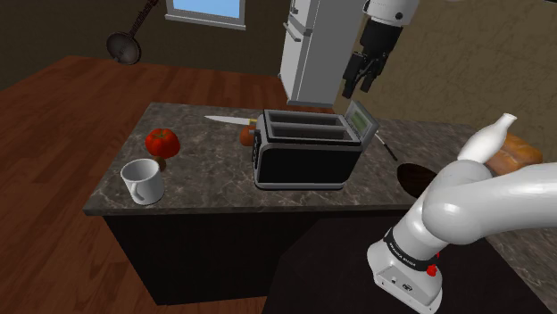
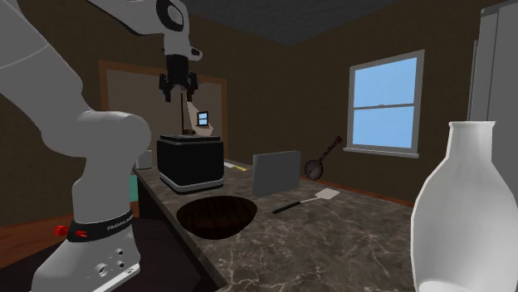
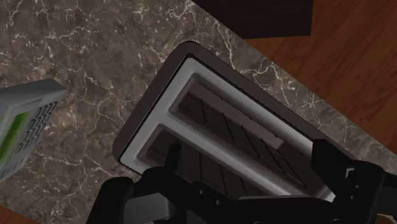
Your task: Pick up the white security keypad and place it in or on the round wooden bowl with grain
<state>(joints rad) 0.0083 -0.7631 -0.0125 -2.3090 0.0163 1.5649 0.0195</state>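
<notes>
Counter (image 1: 205, 192): dark stone slab veined in white with a polished look, over a brown wooden floor in a brown-walled kitchen with a window.
Gripper (image 1: 361, 78): hangs high above the counter with its fingers apart and nothing between them. From the wrist view it looks down on the toaster's slots, not on the keypad.
Keypad (image 1: 361, 119): thin pale grey-white slab with a green screen and rows of small keys. It appears propped at a tilt near the toaster's right end in the shoulder view, with a strip of counter between them, well below the gripper.
Toaster (image 1: 303, 150): glossy black box with a light metal top and two long slots; hard and bulky.
Bowl (image 1: 416, 178): round, dark wood, shallow and open, right of the keypad in the shoulder view and nearer the stand.
Risk, descent: the hand sits over the toaster, so a straight drop would likely strike its top. It needs to shift toward the keypad first.
Risk, grip: the keypad is thin, smooth and leaning, so a nudging finger may tip it flat or make it slide away.
Risk, carry: the spatula (image 2: 311, 199) lying by the bowl and the tall white bottle (image 1: 489, 143) near the stand could be clipped on the way over.
</notes>
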